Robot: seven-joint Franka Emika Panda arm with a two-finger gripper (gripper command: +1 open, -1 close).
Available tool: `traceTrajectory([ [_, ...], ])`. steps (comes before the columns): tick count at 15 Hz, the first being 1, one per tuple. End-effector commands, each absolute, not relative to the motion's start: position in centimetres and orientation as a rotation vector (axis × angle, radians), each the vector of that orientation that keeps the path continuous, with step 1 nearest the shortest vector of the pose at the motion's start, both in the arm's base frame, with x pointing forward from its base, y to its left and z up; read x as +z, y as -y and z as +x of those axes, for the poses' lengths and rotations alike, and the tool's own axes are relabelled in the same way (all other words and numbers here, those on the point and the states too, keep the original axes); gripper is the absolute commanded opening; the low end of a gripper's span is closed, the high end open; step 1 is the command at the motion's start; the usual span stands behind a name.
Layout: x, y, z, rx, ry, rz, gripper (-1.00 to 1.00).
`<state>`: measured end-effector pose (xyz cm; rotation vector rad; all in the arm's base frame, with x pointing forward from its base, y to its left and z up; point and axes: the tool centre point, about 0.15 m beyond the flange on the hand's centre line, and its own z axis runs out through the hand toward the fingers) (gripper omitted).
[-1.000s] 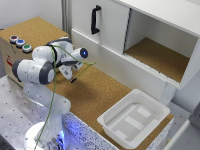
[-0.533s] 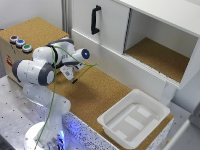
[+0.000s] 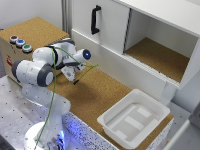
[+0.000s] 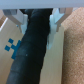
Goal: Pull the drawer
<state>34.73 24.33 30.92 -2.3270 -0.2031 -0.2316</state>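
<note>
The gripper point(image 4: 37, 19) has its fingers point(image 4: 56, 22) set wide on either side of a black handle point(image 4: 30, 55); contact cannot be told. The drawer sits below the arm point(image 3: 37, 72), at the cork counter's point(image 3: 100, 95) edge. A tray point(image 3: 132, 120) lies well apart.

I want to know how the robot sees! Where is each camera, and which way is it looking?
Exterior view: sits up high off the arm and looks down on the cork table, the white cabinet with a black handle and a white tray; the whole arm shows, down to its gripper.
Wrist view: rides on the wrist and looks out past the gripper; two white fingers show, with a dark blurry shape between them.
Both views show the gripper.
</note>
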Motion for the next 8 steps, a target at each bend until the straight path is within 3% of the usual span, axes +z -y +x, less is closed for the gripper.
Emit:
traceTrajectory([
  [1, 26.0, -18.4, 39.5, -0.205, 0.230, -2.344, -1.00],
  [8, 26.4, -17.3, 39.4, -0.214, 0.220, -2.362, -1.00],
])
